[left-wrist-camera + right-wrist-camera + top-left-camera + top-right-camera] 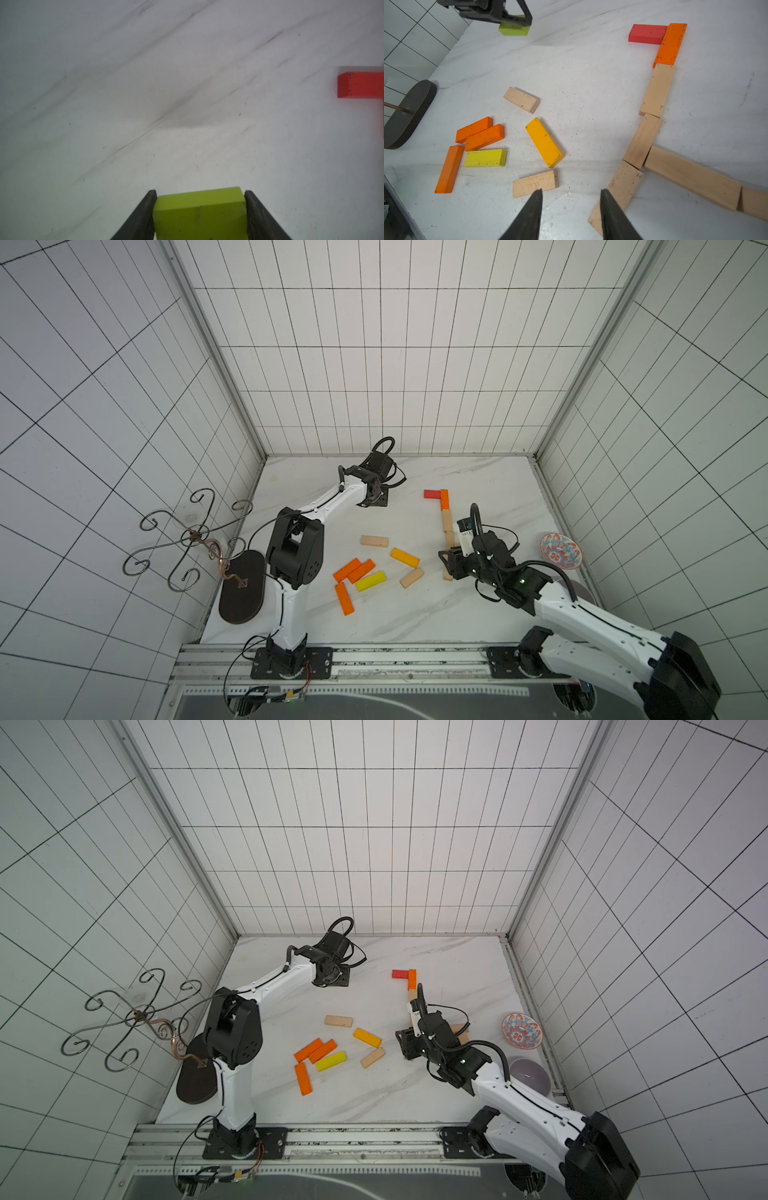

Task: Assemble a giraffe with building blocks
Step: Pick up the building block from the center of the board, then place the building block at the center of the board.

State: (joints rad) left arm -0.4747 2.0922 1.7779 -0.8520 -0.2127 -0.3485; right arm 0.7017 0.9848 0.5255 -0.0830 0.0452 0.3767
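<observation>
Firstly, the left gripper [200, 192] is clamped on a lime block [199, 216], its jaws pressed flat against the block's two sides. It hangs low over the back middle part of the table [490, 485]. The right gripper [571, 192] holds nothing: its jaws stand partly apart, with only bare surface between them. One finger [614, 214] shows in front of the lowest wood block [618, 187]; whether they touch cannot be told.

The table is white marble with grey veins, boxed in by white tiled walls [374, 344]. A curly wire stand [195, 535] on a dark oval base sits at the left edge. At the right edge are a patterned bowl [561, 551] and a purple bowl [530, 1079].

Loose blocks lie flat mid-table: three orange blocks [484, 137], a yellow block [485, 158] beside them, an amber block [544, 142], and two pale blocks [522, 99].

The giraffe lies flat toward the right. A red block [646, 34] butts against the side of an orange neck block [671, 43], making a corner. Below it, wood blocks [658, 89] run end to end in a slightly bent line. A body block [691, 176] branches off sideways, with another piece [756, 203] at its end.
</observation>
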